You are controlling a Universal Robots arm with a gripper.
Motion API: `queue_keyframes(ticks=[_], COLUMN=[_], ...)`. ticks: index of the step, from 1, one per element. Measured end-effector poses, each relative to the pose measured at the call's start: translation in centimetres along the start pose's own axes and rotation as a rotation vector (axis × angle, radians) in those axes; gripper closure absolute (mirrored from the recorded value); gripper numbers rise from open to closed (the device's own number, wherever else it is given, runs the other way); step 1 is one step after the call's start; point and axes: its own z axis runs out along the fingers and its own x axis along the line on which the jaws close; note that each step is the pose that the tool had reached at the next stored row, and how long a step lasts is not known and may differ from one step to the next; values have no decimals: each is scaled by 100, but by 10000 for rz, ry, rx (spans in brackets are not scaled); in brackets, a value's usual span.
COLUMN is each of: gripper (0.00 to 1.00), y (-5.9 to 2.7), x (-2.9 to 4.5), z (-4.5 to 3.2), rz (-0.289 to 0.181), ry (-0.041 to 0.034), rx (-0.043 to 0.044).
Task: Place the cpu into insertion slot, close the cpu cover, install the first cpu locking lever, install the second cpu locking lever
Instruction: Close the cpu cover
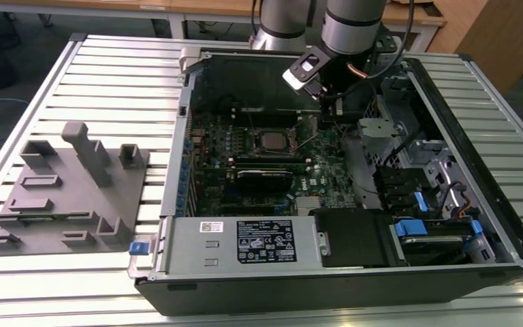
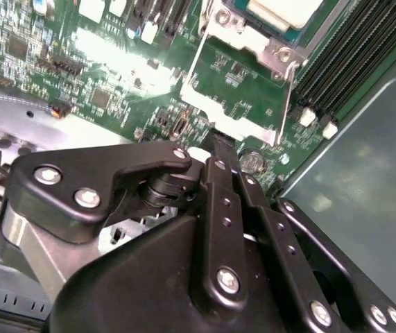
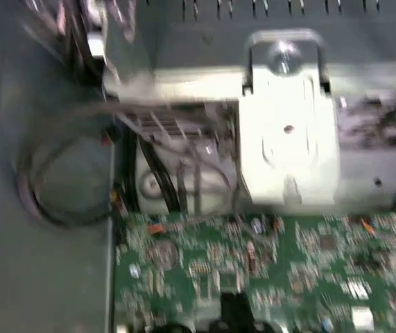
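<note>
In the exterior view the pincer hangs inside the open computer case, which stands on the slatted counter. The cpu lies in the insertion slot, close beside the pincer on the exterior view's left. One grey fixture sits well apart from the pincer.

In the second wrist view the pincer has its fingers drawn together with nothing between them. Just ahead of its tip is the cpu cover, still raised open off the cpu. Two thin arms run out towards the pincer, the sides of the open cover. The step in hand looks to be closing the cover. To do it well, the closed tip should bear on the cover's free edge and carry it over and down onto the cpu. The push should be steady and must not scrape the board. The count is one cpu, one slot, one cover and two levers.

In the first wrist view the pincer sits over the green board. Beyond it are one pale bracket and one loop of cables.
</note>
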Motion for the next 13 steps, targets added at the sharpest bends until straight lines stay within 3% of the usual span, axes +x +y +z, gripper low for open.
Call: queue_keyframes(ticks=[6,13], gripper=[89,89], y=[-272,-537], x=[-8,-15], z=[-18,-36], rz=[-3,-9], ry=[2,-31], rx=[-237,-419])
